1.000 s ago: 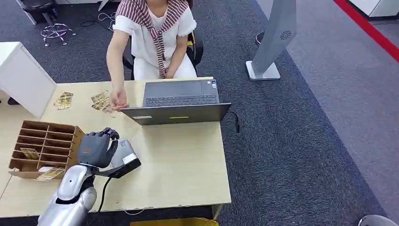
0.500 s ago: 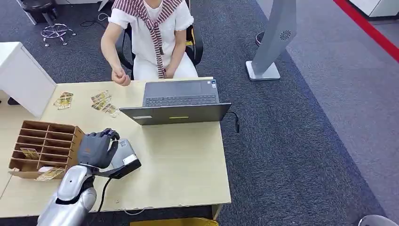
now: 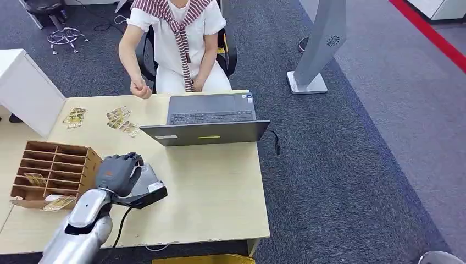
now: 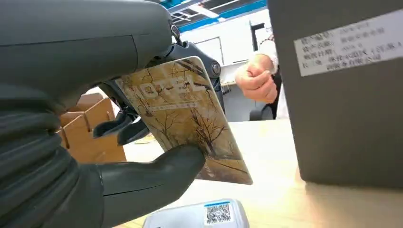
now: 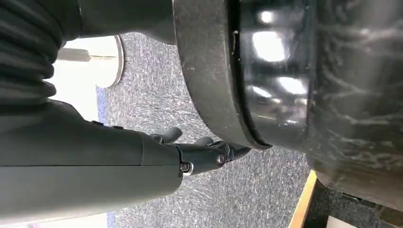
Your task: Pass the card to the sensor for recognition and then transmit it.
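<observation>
The left robot hand (image 3: 116,174) holds a brown card with a tree picture and gold letters (image 4: 187,118). The thick grey thumb (image 4: 157,173) presses on one side of the card and the dark fingers (image 4: 121,126) sit behind it. The card is tilted and hangs just above the small grey sensor box with a square code sticker (image 4: 202,216). From the head view, this hand is right over the sensor box on the light wooden worktop (image 3: 220,181).

The right robot hand (image 5: 199,152) hangs down over the grey carpet (image 5: 157,95). Its fingers are a little curled, and I cannot tell if it is wide or narrow.

A brown cardboard box with slots (image 3: 52,168) stands just beside the left robot hand. A grey laptop (image 3: 209,118) sits farther back. More cards (image 3: 120,118) lie near a seated person (image 3: 176,38), whose fist (image 3: 140,89) is raised above the worktop edge.
</observation>
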Robot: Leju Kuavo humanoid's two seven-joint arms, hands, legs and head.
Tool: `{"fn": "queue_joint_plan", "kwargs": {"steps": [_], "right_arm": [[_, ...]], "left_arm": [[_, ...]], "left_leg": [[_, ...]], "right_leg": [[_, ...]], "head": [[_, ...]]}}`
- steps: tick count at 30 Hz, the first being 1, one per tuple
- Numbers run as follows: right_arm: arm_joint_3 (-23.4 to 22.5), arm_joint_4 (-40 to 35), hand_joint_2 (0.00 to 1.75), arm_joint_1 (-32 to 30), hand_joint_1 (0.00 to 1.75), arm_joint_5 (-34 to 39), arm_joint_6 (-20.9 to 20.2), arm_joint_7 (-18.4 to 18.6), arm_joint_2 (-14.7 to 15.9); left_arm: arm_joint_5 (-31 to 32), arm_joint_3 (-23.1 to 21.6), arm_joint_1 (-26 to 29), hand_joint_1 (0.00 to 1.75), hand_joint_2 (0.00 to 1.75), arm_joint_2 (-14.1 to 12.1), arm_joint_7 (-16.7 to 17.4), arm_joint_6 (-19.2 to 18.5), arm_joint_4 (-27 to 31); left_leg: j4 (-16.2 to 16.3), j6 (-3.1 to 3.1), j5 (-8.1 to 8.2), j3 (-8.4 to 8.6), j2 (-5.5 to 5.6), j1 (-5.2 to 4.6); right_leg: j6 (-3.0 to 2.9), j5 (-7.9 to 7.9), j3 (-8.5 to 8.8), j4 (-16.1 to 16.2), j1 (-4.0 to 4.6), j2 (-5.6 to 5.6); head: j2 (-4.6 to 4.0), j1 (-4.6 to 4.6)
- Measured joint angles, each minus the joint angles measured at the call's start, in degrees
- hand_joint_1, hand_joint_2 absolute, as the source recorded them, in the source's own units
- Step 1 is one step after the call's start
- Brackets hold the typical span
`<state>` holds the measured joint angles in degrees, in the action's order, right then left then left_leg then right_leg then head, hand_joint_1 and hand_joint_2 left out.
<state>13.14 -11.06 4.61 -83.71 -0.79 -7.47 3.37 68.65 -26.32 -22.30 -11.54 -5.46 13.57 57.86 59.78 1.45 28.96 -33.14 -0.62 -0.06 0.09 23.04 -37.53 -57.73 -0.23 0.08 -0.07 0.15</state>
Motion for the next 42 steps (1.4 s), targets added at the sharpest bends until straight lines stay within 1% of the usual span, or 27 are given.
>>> {"fn": "queue_joint_plan", "kwargs": {"steps": [16,17,24,36,42], "right_arm": [[0.28,-0.04,1.75,0.07,0.0,-0.04,-0.2,-0.26,0.02],[0.37,-0.04,0.0,0.07,0.0,-0.04,-0.2,-0.26,0.02],[1.2,-0.07,0.0,0.26,0.0,-0.07,-0.17,-0.07,0.02],[1.4,-0.07,0.0,0.47,0.0,-0.09,-0.2,-0.33,0.31],[1.42,-0.07,0.0,0.55,0.0,-0.09,-0.26,-0.42,0.55]], "left_arm": [[-0.68,-3.58,-2.02,1.75,1.75,-1.49,0.66,-5.27,-0.98],[-0.7,-3.67,-2.11,1.75,1.75,-1.53,0.68,-5.42,-1.07],[-1.55,-5.22,-2.91,1.75,1.75,-2.36,0.66,-9.25,-2.27],[-3.12,-6.49,-4.79,1.75,1.75,-3.17,0.0,-11.45,-4.48],[-3.32,-6.6,-5.12,1.75,1.75,-3.23,-0.06,-11.89,-4.96]], "left_leg": [[0.0,0.0,0.0,0.0,0.0,0.0],[0.0,0.0,0.0,0.0,0.0,0.0],[0.0,0.0,0.0,0.0,0.0,0.0],[0.0,0.0,0.0,0.04,0.0,0.0],[0.0,0.0,0.0,0.05,0.0,0.0]], "right_leg": [[0.0,0.0,0.0,0.0,0.0,0.0],[0.0,0.0,0.0,0.0,0.0,0.0],[0.0,0.0,-0.01,0.0,0.0,0.0],[0.0,0.0,0.05,0.0,0.0,0.0],[0.0,0.0,0.06,0.0,0.01,0.0]], "head": [[0.0,-0.02],[0.0,-0.02],[0.0,0.0],[0.0,-0.02],[0.0,-0.02]]}}
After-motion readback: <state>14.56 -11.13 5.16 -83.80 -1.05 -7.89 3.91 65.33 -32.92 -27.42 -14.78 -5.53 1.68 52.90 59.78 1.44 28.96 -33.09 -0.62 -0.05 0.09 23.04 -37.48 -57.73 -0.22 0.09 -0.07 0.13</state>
